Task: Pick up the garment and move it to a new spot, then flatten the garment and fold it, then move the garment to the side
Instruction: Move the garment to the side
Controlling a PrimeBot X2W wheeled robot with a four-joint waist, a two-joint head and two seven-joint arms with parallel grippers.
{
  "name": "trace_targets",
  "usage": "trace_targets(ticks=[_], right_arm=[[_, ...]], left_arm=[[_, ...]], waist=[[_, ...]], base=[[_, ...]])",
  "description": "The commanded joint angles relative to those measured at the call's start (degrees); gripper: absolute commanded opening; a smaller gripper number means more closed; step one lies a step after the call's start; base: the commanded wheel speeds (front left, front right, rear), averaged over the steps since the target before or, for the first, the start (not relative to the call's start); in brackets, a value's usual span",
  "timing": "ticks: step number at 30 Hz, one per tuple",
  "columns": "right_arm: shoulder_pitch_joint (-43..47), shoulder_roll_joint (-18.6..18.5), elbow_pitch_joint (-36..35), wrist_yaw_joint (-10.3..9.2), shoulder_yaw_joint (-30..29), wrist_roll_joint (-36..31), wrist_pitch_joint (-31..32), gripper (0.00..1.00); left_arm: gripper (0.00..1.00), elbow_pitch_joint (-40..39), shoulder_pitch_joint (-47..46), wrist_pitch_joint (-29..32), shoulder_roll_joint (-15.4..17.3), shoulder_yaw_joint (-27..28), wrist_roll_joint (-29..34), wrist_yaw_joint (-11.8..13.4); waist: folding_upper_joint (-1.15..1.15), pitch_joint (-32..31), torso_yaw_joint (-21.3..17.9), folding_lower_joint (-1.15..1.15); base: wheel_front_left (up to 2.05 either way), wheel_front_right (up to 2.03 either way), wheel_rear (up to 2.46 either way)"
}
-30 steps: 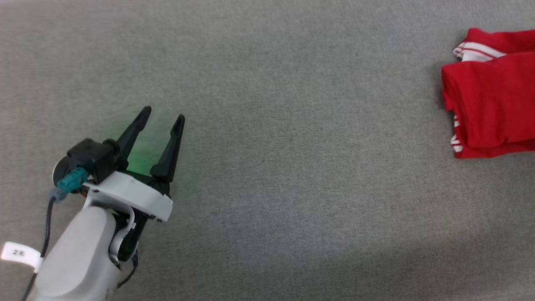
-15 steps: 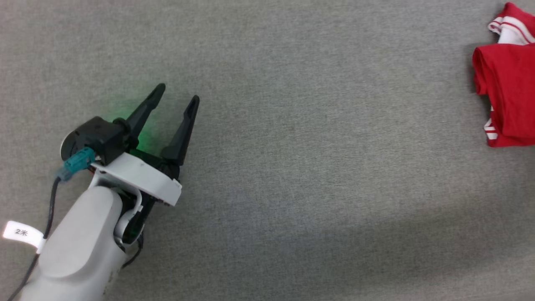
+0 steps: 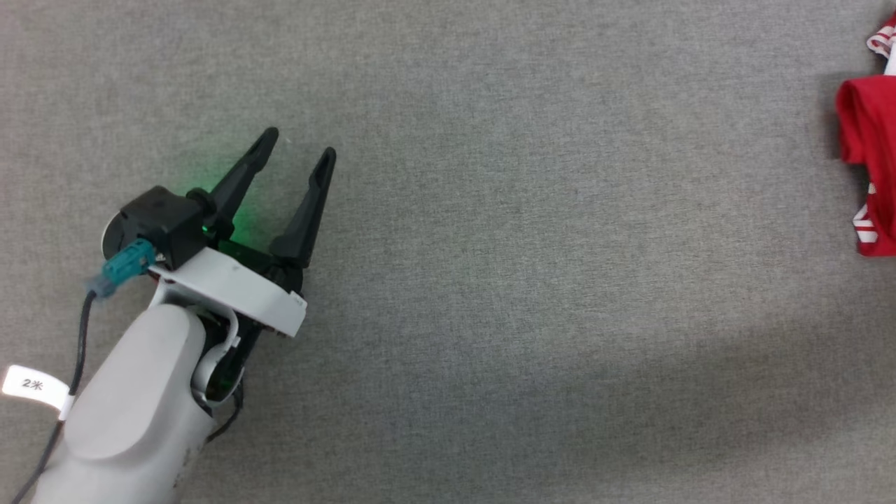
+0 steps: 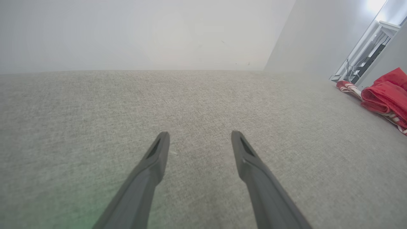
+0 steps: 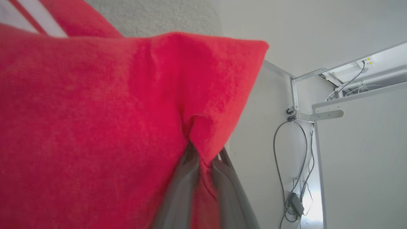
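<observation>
Currently I am watching the left gripper hanging over the grey tabletop at the lower left of the head view, its two dark fingers pointing up and slightly right. Its jaws are standing released, wide apart, with nothing between them. The left wrist view is agreeing, showing the left gripper spread over bare grey weave. A green glow is falling on the surface near the finger bases. A teal connector is sitting on the wrist, and a dark cable is carrying a white label.

The garment is lying at the far right edge of the head view, well apart from the left gripper and cut off by the view's edge. Red folds and a little white striping are showing. In the left wrist view the garment is appearing bunched at the tabletop's right side. It seems to be resting on the surface there, though the angle is too shallow for me to be sure.

The right gripper is clenching the garment: both fingers are running up into a pinched fold of red fabric draping across that view. White stripes are crossing the top left corner. Behind, a pale wall, a white bracket and dangling cables are showing.
</observation>
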Motion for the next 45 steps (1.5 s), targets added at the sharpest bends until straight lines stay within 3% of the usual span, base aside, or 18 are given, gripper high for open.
trace_targets(ticks=[1,7,16,18,19,20,21,23,24,33,45], right_arm=[[-0.80,-0.50,0.90,-0.12,-0.38,-0.73,-0.49,0.00],[-2.26,-1.99,5.16,-0.12,-3.03,-3.49,-2.37,0.00],[-3.37,-1.08,10.48,-0.12,-7.40,-7.20,-4.02,0.00],[-3.41,-0.74,11.20,-0.12,-8.28,-8.08,-4.45,0.33],[-3.37,-0.41,11.47,-0.12,-8.67,-8.47,-4.62,0.44],[-3.35,-0.02,11.57,-0.12,-8.90,-9.10,-5.12,0.50],[-3.35,-0.02,11.57,-0.12,-8.90,-9.10,-5.12,0.50],[-3.64,0.37,11.87,-0.12,-9.50,-9.99,-5.73,0.90],[-3.86,0.62,11.94,-0.12,-9.70,-10.52,-5.87,1.00],[-4.87,3.03,11.85,-0.12,-12.02,-13.91,-9.25,1.00],[0.21,10.88,10.72,-0.12,-13.01,-12.66,-18.51,1.00]], left_arm=[[1.00,0.80,0.46,0.07,0.28,-0.18,-0.17,0.04],[1.00,0.92,0.18,0.07,0.32,-0.50,-0.48,0.04],[1.00,1.00,0.15,0.06,-0.10,-1.10,-0.79,0.04],[1.00,1.02,0.36,0.06,-0.21,-1.09,-0.71,0.04],[1.00,1.05,0.53,0.05,-0.26,-1.05,-0.76,0.03],[1.00,1.09,0.72,0.05,-0.25,-1.00,-0.78,0.04],[1.00,1.09,0.72,0.05,-0.25,-1.00,-0.78,0.04],[1.00,1.11,1.08,0.05,-0.22,-0.73,-0.78,0.03],[1.00,1.16,1.30,0.05,-0.20,-0.66,-0.79,0.03],[1.00,1.21,4.42,0.05,0.05,1.51,-1.07,0.03],[1.00,1.41,13.19,0.05,-0.82,7.04,0.13,0.13]], waist=[[0.00,0.07,0.27,0.00],[0.00,0.01,1.13,0.00],[0.00,-0.88,2.24,0.00],[0.00,-1.38,2.40,0.00],[0.00,-1.70,2.46,0.00],[0.00,-2.06,2.49,0.00],[0.00,-2.06,2.49,0.00],[0.00,-2.82,2.58,0.00],[0.00,-3.27,2.61,0.00],[0.00,-8.74,3.35,0.00],[0.00,-18.73,7.12,0.00]], base=[[0.00,0.00,0.00],[0.00,0.00,0.00],[0.00,0.00,0.00],[0.00,0.00,0.00],[0.00,0.00,0.00],[0.00,0.00,0.00],[0.00,0.00,0.00],[0.00,0.00,0.00],[0.00,0.00,0.00],[0.00,0.00,0.00],[0.00,0.00,0.00]])
